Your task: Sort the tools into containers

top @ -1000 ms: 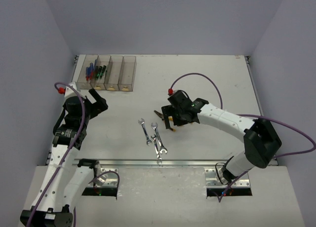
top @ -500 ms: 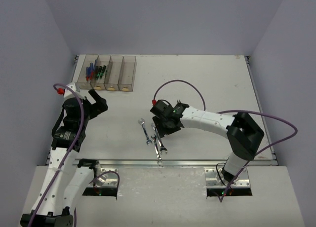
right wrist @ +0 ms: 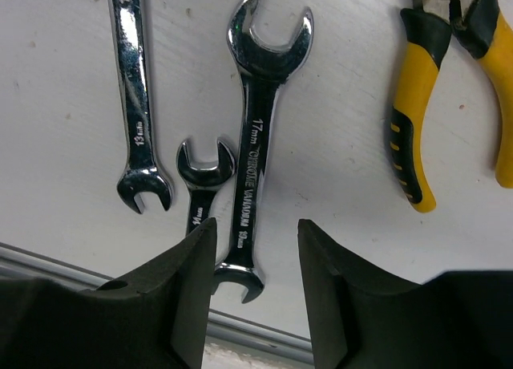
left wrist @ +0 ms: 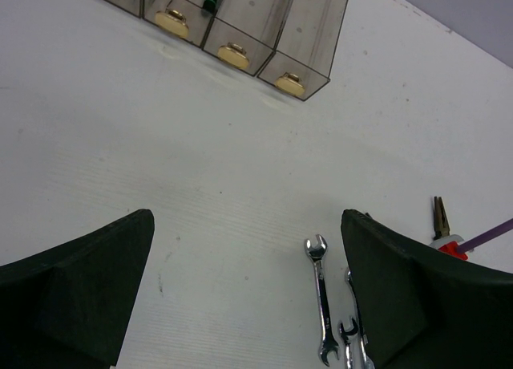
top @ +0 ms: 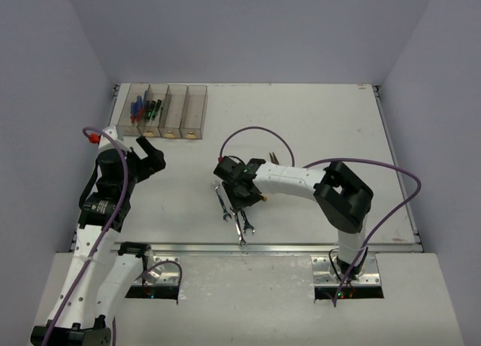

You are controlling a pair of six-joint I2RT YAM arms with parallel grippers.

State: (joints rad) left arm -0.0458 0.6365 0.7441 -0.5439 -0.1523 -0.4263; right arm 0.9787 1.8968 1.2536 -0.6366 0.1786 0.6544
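Note:
Three silver wrenches lie close together on the table: a long one (right wrist: pixel 258 144) (top: pixel 242 218), a short one (right wrist: pixel 202 176) and a slim one (right wrist: pixel 135 104) (top: pixel 220 201) (left wrist: pixel 321 305). My right gripper (right wrist: pixel 256 289) (top: pixel 239 192) hovers low over them, jaws partly apart and open, the long wrench's lower end lying between the fingers. Yellow-and-black pliers (right wrist: pixel 417 120) lie just right of it. My left gripper (left wrist: pixel 248 289) (top: pixel 148 152) is wide open and holds nothing, well left of the wrenches. The containers (top: pixel 161 109) (left wrist: pixel 264 16) hold blue screwdrivers (top: pixel 137 107) and green-black screwdrivers (top: pixel 153 107).
A second, slim pair of pliers (top: pixel 272 159) (left wrist: pixel 440 216) lies behind the right arm. The two right-hand bins (top: pixel 195 109) show nothing inside. A metal rail (top: pixel 263 248) runs along the table's near edge. Purple cables loop over both arms.
My right arm has swung left, from above the yellow pliers to above the wrenches, and its jaws have narrowed. The left arm has not moved.

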